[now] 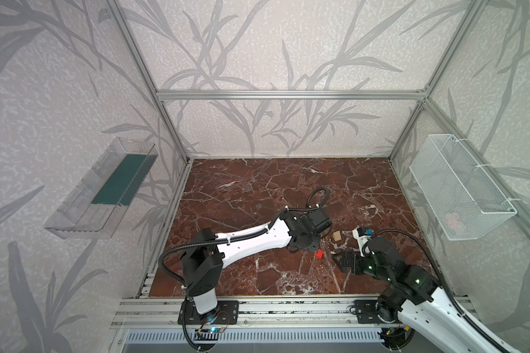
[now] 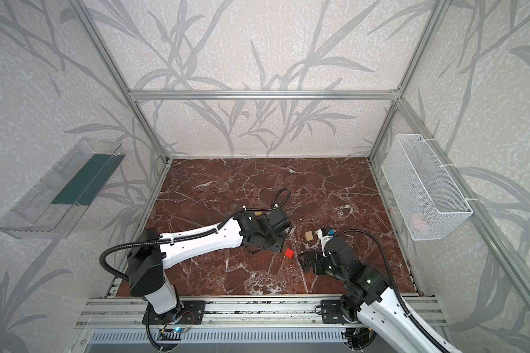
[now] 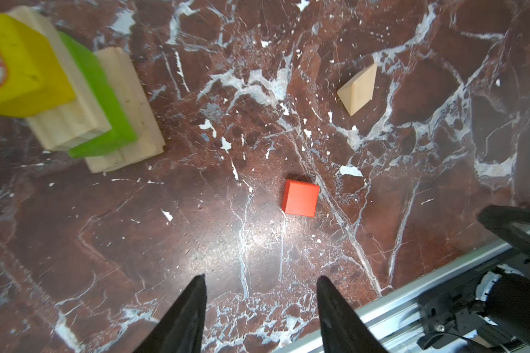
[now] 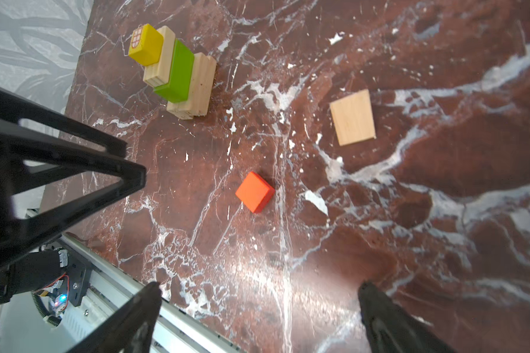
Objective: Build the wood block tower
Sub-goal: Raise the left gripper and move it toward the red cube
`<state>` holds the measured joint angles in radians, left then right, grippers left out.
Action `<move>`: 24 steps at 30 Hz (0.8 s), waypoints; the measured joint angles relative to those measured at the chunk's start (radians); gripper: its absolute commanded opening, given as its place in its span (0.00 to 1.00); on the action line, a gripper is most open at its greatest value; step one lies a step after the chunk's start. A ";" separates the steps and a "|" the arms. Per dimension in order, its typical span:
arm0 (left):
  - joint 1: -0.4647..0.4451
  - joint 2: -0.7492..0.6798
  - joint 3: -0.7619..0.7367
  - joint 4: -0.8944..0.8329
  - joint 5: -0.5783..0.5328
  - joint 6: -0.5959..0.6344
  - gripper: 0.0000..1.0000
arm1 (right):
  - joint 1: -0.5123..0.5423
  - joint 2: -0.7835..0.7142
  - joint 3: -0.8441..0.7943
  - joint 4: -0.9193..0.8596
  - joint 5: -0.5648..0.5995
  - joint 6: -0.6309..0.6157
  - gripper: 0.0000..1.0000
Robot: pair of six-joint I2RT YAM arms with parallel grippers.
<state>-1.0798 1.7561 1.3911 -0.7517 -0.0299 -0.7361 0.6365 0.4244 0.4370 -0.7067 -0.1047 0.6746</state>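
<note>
**Now 2 blocks lie loose beside the tower**

Both hang empty above the table: the left gripper partly parted, the right gripper spread wide. Nearest the front edge lies the red cube. Left of it stands the tower, 4 blocks, with the yellow cube topmost. Farther back lies a tan block.

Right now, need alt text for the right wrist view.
A short block tower stands on the red marble table: yellow patterned cube on top, then a tan bar, a lime-green bar and a tan base. A red cube and a wedge-shaped tan block lie loose, apart from it, ahead of the open, empty right gripper.
</note>
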 measured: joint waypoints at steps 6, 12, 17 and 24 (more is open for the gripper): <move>-0.012 0.081 -0.005 0.077 0.029 0.058 0.57 | 0.000 -0.133 0.009 -0.166 0.024 0.096 0.99; -0.022 0.187 0.035 0.103 0.048 0.075 0.58 | 0.000 -0.161 0.009 -0.242 0.044 0.139 0.99; -0.037 0.247 0.084 0.103 0.056 0.072 0.59 | 0.000 -0.149 0.009 -0.247 0.043 0.145 0.99; -0.050 0.307 0.142 0.095 0.048 0.054 0.60 | 0.000 -0.143 0.009 -0.240 0.043 0.145 0.99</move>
<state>-1.1297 2.0636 1.5333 -0.6563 0.0177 -0.6823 0.6365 0.2810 0.4461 -0.9463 -0.0616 0.8192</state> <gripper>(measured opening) 0.599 0.991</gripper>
